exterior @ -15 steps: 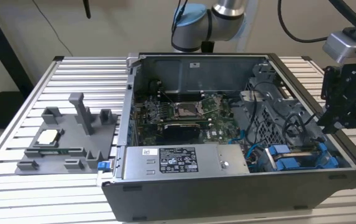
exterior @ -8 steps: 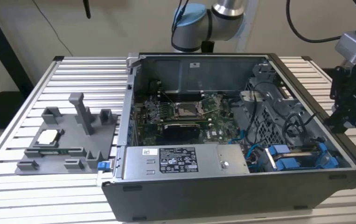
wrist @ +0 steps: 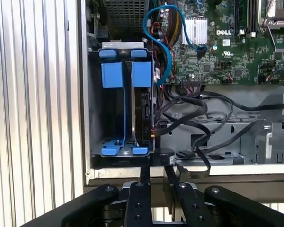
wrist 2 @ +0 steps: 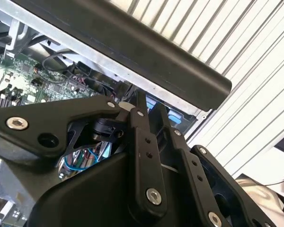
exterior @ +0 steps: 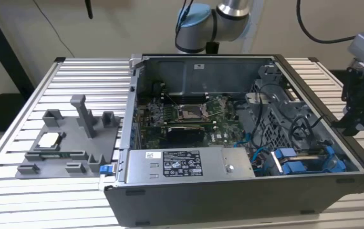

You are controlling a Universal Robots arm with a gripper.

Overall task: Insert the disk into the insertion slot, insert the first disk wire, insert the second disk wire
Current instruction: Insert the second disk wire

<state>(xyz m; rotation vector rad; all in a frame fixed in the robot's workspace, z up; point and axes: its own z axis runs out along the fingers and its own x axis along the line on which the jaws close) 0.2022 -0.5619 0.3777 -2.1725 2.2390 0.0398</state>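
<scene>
Open PC case (exterior: pixel 233 200) on a ribbed aluminium table (exterior: pixel 35 195), beige wall (exterior: pixel 118 24) behind. Insertion slot (wrist: pixel 125 118): grey metal bay in a corner of the case, blue side pieces. Disk (wrist: pixel 145 113) sits in it edge-on with its dark edge showing and blue carrier tabs at both ends. Black cables (wrist: pixel 189 106) just beside it. Gripper (wrist: pixel 157 169) hovers at the case rim by the slot, fingers slightly apart, most likely gripping something.
</scene>
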